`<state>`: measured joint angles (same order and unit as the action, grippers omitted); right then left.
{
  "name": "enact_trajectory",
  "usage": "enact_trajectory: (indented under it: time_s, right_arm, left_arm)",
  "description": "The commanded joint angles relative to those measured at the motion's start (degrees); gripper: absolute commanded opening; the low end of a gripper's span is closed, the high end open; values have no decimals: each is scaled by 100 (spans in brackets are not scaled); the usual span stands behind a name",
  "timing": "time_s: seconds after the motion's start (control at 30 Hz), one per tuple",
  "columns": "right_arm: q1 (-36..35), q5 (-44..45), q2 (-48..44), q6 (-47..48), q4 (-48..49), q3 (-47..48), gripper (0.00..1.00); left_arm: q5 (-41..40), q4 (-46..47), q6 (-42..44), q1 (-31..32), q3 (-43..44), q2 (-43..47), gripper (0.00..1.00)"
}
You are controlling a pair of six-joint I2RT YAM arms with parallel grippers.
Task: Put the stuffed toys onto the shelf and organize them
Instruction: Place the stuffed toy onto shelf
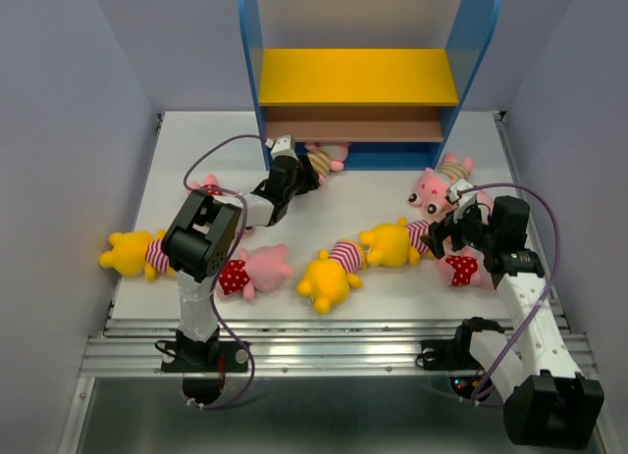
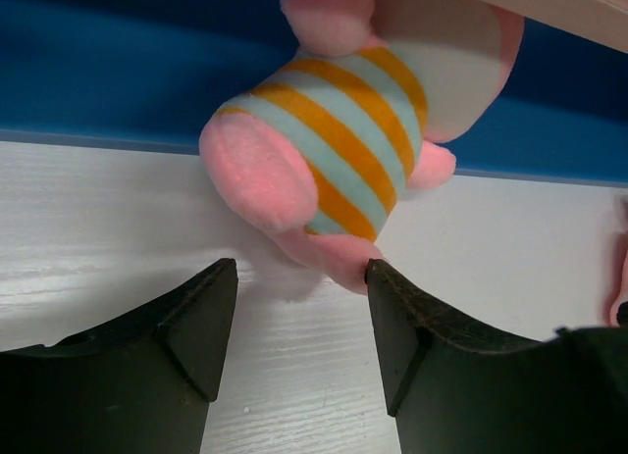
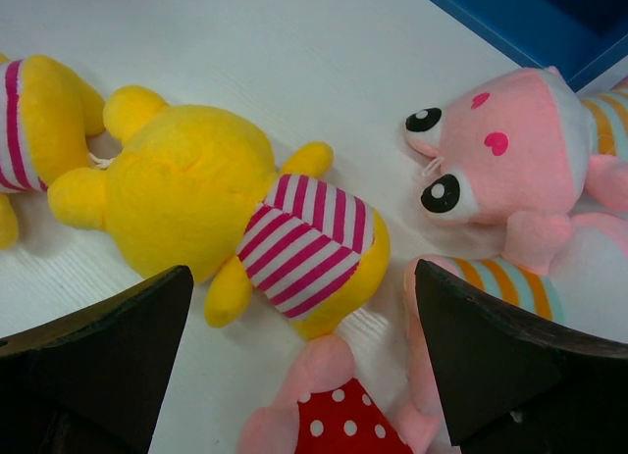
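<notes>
The shelf point(image 1: 469, 72) stands at the back, with a yellow board, a brown board and a blue base point(image 2: 98, 81). A pink pig in a tan-striped shirt point(image 2: 334, 150) lies at the base front point(image 1: 329, 160), legs on the white table. My left gripper point(image 2: 302, 277) is open just short of it, its right fingertip point(image 2: 378, 273) touching the pig's foot. My right gripper point(image 3: 302, 273) hangs open over a yellow bear point(image 3: 196, 199), a red-dotted pig point(image 3: 343, 425) and a striped pig point(image 3: 500, 150). Other stuffed toys lie across the table.
More toys lie along the front: a yellow bear point(image 1: 128, 253) at the far left, a red-dotted pig point(image 1: 257, 270), and another yellow bear point(image 1: 329, 279). A pink toy point(image 1: 204, 187) is partly hidden behind the left arm. Grey walls close both sides.
</notes>
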<state>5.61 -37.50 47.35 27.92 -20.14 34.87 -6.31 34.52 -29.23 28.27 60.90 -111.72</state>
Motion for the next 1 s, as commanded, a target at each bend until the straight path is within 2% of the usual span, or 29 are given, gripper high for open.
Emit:
enact_trajectory:
  time_s: [0.0,0.4,0.73,0.83,0.97]
  right_arm:
    - [28,-30,-24,82,98,99,100]
    - [28,-39,-42,82,89,99,100]
    - [28,-39,-68,82,98,107,100]
    - [28,-38,-68,91,89,99,100]
    - [28,-21,-51,91,89,99,100]
  left_arm:
    - [112,485,-354,12,246,1,65]
    - [367,1030,-1603,-155,150,-174,66]
    - [-37,213,-1743,-164,677,-420,65]
    - [-72,178,-1831,-155,809,-543,62]
    - [-125,178,-1954,-164,976,-745,47]
